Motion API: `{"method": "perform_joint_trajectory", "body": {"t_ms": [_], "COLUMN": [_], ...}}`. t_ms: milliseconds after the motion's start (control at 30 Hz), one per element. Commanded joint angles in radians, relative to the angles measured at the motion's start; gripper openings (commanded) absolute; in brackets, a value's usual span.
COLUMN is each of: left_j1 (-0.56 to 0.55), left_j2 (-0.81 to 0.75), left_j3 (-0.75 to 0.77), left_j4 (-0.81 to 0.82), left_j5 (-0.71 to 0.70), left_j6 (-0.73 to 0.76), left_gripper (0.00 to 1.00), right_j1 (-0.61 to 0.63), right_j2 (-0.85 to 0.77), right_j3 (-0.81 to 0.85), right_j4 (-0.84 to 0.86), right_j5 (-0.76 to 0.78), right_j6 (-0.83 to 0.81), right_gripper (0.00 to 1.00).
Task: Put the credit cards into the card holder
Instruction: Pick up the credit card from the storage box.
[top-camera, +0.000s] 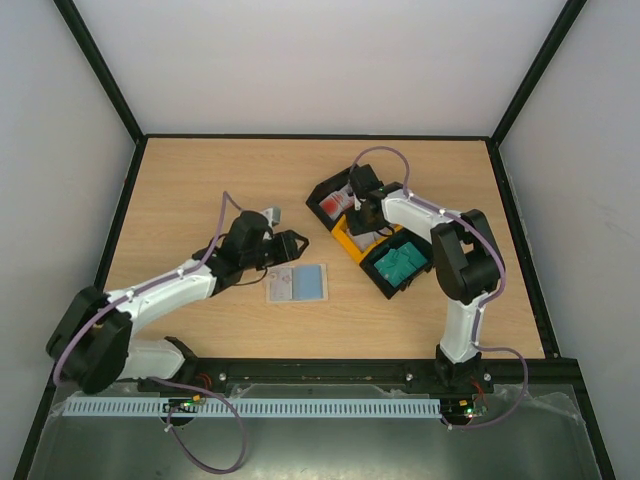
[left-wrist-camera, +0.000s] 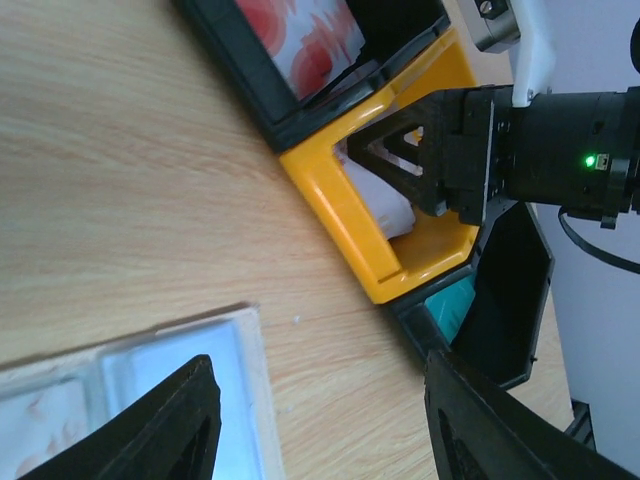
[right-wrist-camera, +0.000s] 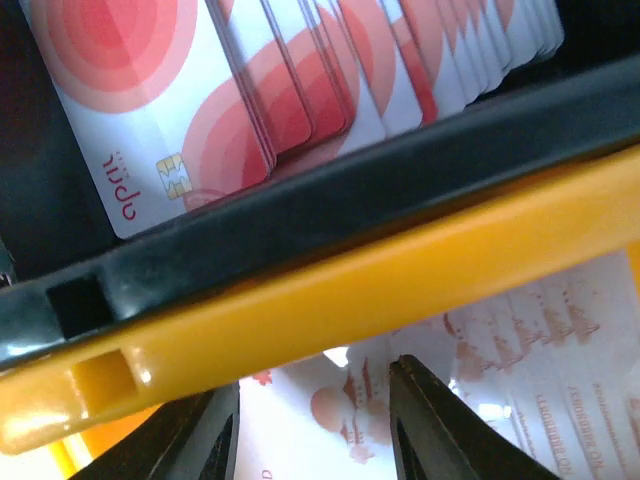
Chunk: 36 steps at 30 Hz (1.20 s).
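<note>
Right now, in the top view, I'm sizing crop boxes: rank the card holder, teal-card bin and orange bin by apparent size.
1. teal-card bin
2. card holder, lying open
3. orange bin, unsure: partly hidden under the right arm; what shows looks smallest

On the wooden table (top-camera: 200, 190) the card holder (top-camera: 297, 283) lies open and flat near the middle, with the left gripper (top-camera: 287, 244) just beyond its far edge. To the right sits a diagonal row of three bins: a far black one holding red-printed cards (top-camera: 331, 204), an orange bin (top-camera: 347, 243), and a near black one holding teal cards (top-camera: 403, 263). The right gripper (top-camera: 358, 214) reaches down over the orange bin.
</note>
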<state>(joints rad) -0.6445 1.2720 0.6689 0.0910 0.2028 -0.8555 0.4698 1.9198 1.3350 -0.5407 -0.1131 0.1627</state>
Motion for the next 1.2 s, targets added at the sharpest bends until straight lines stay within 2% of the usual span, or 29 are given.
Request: {"method": "perform_joint_trajectory", "body": {"t_ms": [0,200,467,567,700,933,1167], "left_j1": [0.007,0.006,-0.001,0.001,0.014,0.009,-0.002], "left_j2": [0.091,0.207,0.361,0.418,0.49,0.569,0.631], "left_j3": [0.081,0.147,0.215,0.234,0.255,0.289,0.321], "left_j4": [0.062,0.097,0.121,0.12,0.158,0.185,0.22], "left_j5": [0.051,0.103,0.148,0.173,0.244,0.272,0.278], "left_j6": [0.028,0.024,-0.048,-0.089,-0.147,-0.19,-0.238], "left_gripper": [0.57,0.57,0.46,0.44,0.43,0.38,0.35], "right_j1": [-0.015,-0.023,-0.028,-0.03,-0.03,-0.041,-0.043], "right_j2": [0.012,0.027,0.028,0.037,0.043,0.045,0.042], "right_j3": [0.04,0.033,-0.008,-0.005,-0.002,-0.015,-0.018], "right_j4": [-0.034,-0.038,-0.03,-0.063,-0.088,-0.106,-0.125], "right_j5": [0.043,0.0,-0.137,-0.17,-0.157,-0.1,-0.131], "right_j6": [-0.033,-0.043,-0.032,-0.039,-0.049,-0.071,-0.091], "right_gripper": [0.42,0.48,0.41,0.48,0.53,0.56,0.53]}}
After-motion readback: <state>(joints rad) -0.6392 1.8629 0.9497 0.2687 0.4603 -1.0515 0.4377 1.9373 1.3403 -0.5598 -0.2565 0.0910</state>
